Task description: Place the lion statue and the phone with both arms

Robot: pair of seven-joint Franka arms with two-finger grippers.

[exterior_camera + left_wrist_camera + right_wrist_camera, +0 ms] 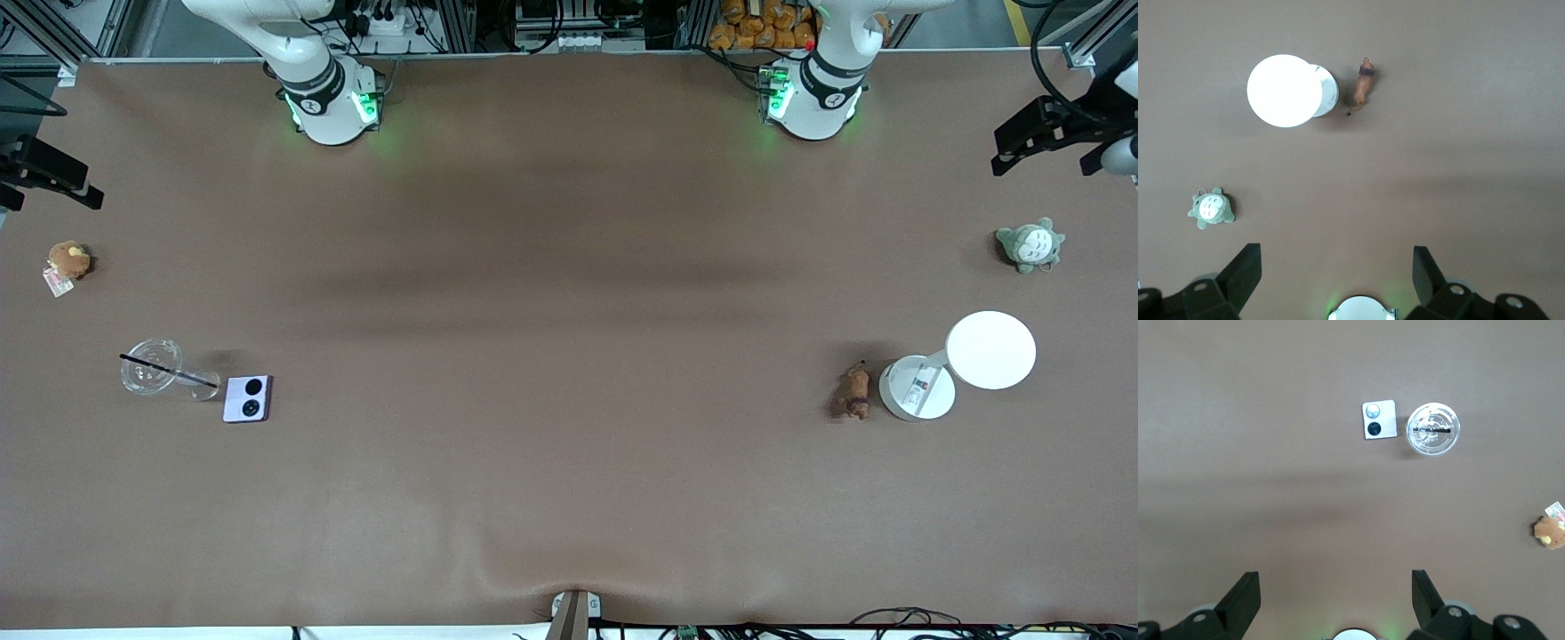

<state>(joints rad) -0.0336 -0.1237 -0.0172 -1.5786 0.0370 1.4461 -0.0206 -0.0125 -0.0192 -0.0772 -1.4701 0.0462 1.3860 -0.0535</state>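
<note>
Left wrist view shows the left gripper (1337, 277) with its fingers wide apart and holding nothing, high over the table (569, 462); in the right wrist view the right gripper (1335, 597) is just the same, wide and empty. Both are up over their own ends of the table. The lion (855, 391) lies just beside a white lamp (960, 369) at the left arm's end, so a finger coming down could bump the lamp or push the lion away. It is tiny, long and red-brown with a thin tail, so it could slip or tip. The phone (246, 398) lies flat just beside a clear glass (160, 369) with a black straw at the right arm's end; it is thin, so fingers may slide over it or knock the glass. It is pale purple with two black rings
</note>
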